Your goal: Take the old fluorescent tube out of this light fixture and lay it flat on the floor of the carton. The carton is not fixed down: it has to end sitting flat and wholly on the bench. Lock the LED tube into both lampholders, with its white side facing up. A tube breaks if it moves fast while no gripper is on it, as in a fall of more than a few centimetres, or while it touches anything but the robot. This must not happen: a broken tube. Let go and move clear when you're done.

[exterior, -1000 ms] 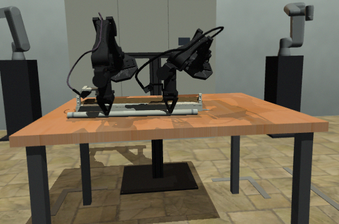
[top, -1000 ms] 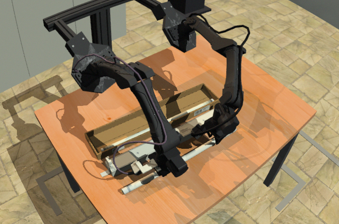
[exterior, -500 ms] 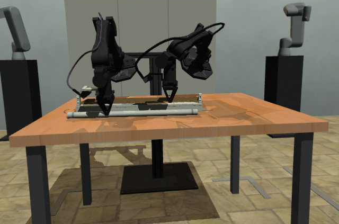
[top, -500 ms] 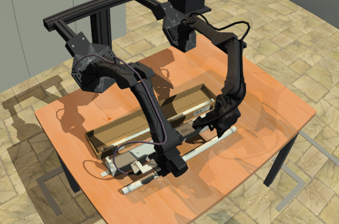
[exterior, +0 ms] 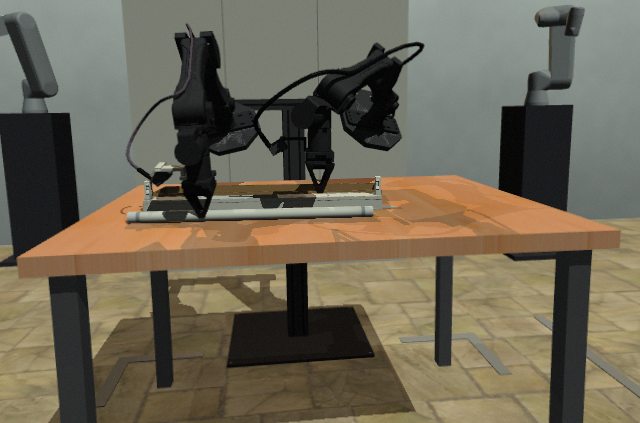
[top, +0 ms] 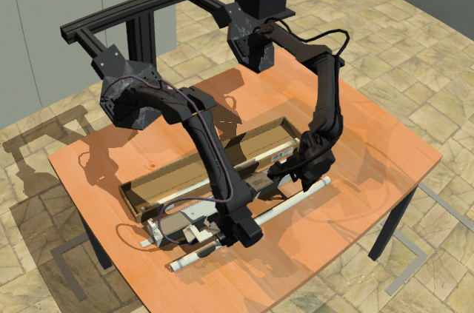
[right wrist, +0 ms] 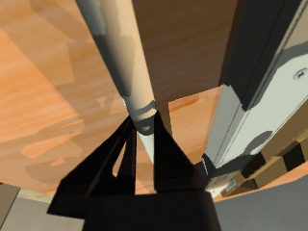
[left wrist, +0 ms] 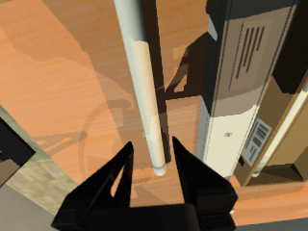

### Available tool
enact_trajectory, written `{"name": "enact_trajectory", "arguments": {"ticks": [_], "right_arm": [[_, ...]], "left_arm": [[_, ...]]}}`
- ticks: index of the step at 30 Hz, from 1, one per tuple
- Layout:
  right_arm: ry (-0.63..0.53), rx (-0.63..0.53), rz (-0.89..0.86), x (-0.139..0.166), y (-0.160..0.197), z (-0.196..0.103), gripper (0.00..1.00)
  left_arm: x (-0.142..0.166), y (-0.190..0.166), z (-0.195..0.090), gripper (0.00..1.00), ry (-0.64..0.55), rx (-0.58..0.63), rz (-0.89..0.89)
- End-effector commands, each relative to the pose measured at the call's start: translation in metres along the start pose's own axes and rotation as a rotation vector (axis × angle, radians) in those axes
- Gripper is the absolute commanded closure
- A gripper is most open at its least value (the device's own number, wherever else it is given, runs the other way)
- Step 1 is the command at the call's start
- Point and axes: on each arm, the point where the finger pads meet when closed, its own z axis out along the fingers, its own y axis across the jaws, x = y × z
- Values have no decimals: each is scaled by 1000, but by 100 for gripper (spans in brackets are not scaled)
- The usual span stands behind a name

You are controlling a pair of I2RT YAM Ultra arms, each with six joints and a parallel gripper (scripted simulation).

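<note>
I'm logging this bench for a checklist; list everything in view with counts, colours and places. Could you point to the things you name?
Front tube (top: pixel 292 201) (exterior: pixel 310 213) (left wrist: pixel 144 91) (right wrist: pixel 117 48): one, whitish, before the fixture
Carton tube (top: pixel 184 190) (left wrist: pixel 284 127): one, white, in the carton
Fixture (top: pixel 198 208) (exterior: pixel 232 202) (left wrist: pixel 221 144) (right wrist: pixel 284 87): one, white and grey, between front tube and carton
Carton (top: pixel 275 133) (left wrist: pixel 303 144): one, brown, behind fixture
Bench (top: pixel 364 141) (exterior: pixel 465 222) (left wrist: pixel 48 72) (right wrist: pixel 24 63): one, orange, under these
Cabinet (exterior: pixel 268 46): one, grey, behind
Background arms (exterior: pixel 38 59) (exterior: pixel 560 56): two, grey, on black pedestals
Left end effector (top: pixel 306 188) (exterior: pixel 321 189) (left wrist: pixel 152 142): one, black, open above front tube
Right end effector (top: pixel 227 242) (exterior: pixel 202 215) (right wrist: pixel 144 116): one, black, shut on front tube
</note>
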Motion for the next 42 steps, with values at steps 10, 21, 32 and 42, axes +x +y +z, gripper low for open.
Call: {"name": "enact_trajectory", "arguments": {"ticks": [10,21,32,42], "right_arm": [[-10,-16,0,0,4,-11,89],[-10,-16,0,0,4,-11,89],[-10,-16,0,0,4,-11,89],[-10,-16,0,0,4,-11,89]], "left_arm": [[-13,4,-15,51,-34,-16,16],[-7,12,-26,51,-42,-34,1],[-9,9,-22,51,-43,-37,-3],[-14,19,-16,51,-58,-123,3]]}}
